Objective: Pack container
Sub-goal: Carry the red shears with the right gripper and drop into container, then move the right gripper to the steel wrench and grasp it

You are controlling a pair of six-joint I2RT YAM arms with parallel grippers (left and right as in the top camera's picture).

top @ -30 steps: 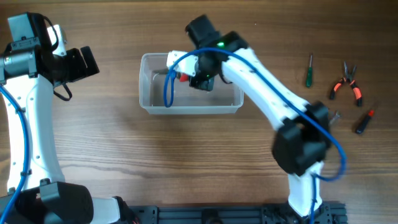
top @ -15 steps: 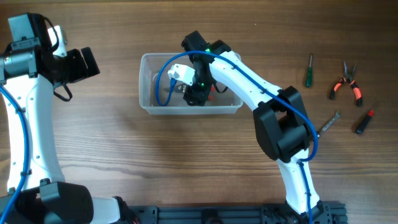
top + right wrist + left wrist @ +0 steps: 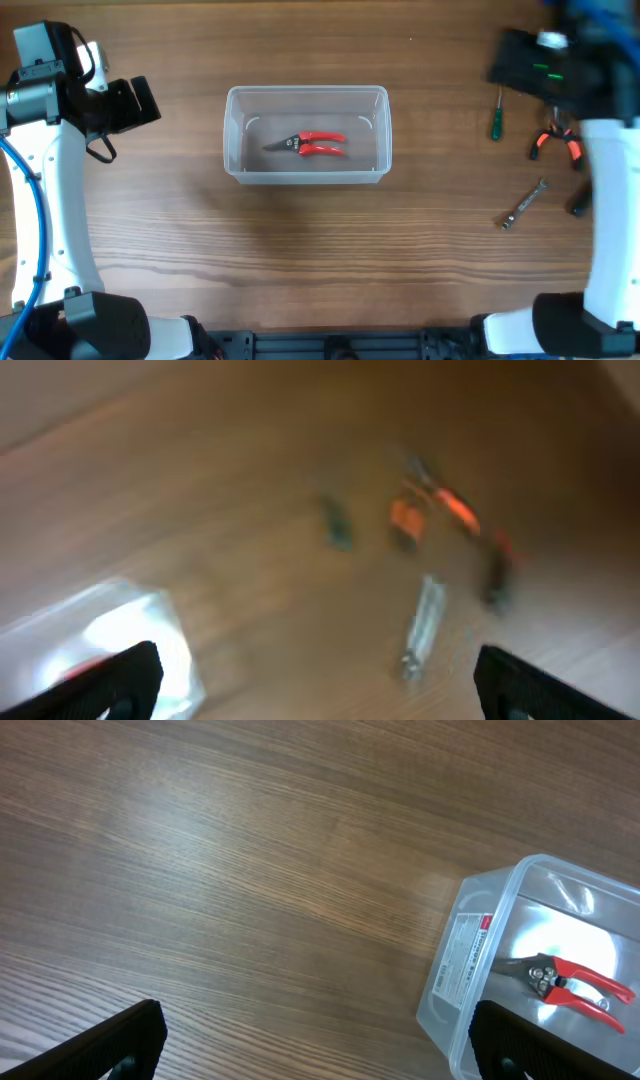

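Note:
The clear plastic container (image 3: 232, 130) stands mid-table, and red-handled cutters (image 3: 310, 145) lie flat on its floor. My right gripper (image 3: 522, 68) is a blur high over the far right of the table, near the loose tools. In the right wrist view this gripper (image 3: 320, 685) is open, with bare wood between the fingers. My left gripper (image 3: 138, 102) hangs open to the left of the container. The left wrist view shows this gripper (image 3: 320, 1050) empty, with the container (image 3: 470, 955) and the cutters (image 3: 572, 984) at the right.
Loose tools lie at the right: a green screwdriver (image 3: 495, 115), orange pliers (image 3: 558, 140), a metal wrench (image 3: 525, 205) and a red-and-black screwdriver (image 3: 582, 197) partly under my right arm. The right wrist view shows them blurred, the wrench (image 3: 422, 625) nearest.
My right gripper opened inside the container and let go of the red cutters, which now lie there. The right arm then swung out to the far right. The left arm stayed still.

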